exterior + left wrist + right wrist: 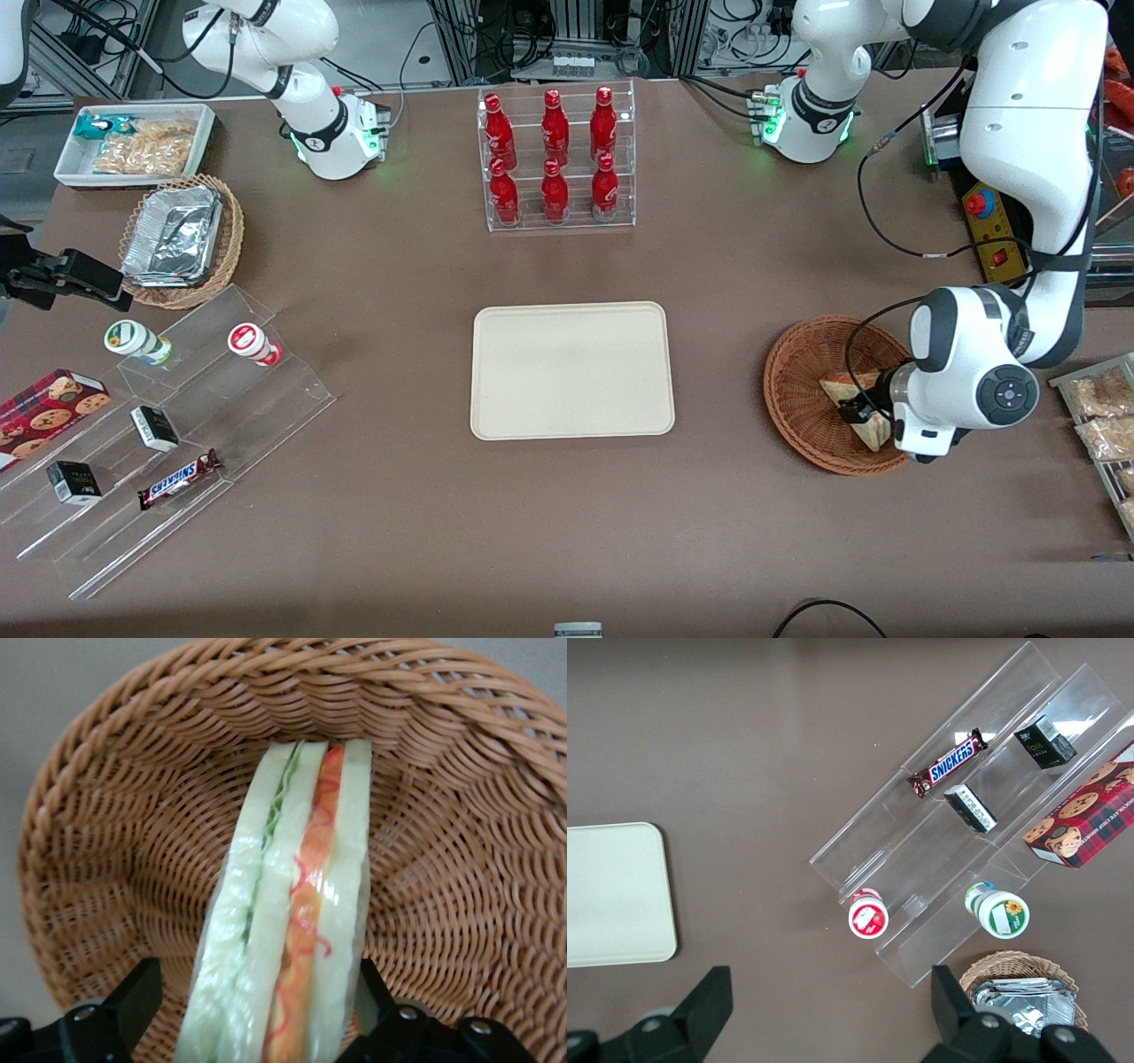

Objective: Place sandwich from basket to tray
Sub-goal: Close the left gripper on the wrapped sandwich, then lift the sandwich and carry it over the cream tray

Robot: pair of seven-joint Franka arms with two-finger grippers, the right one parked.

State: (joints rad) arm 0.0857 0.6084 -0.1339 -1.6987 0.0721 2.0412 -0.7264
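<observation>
While hand (pixel 257 1001) straddles sandwich (pixel 292 904), seemingly unclamped, basket (pixel 802 390) on brown table (pixel 399 496).

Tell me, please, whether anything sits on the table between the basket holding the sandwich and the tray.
Nothing visible does. The claw is down in the basket, its fingers either side of the sandwich. Between basket and tray the front view shows only bare brown table, and the tray holds nothing.

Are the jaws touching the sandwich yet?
Cannot tell. In the left wrist view the gripper straddles the sandwich in the basket; a gap shows at one jaw, while the other looks flush.
</observation>
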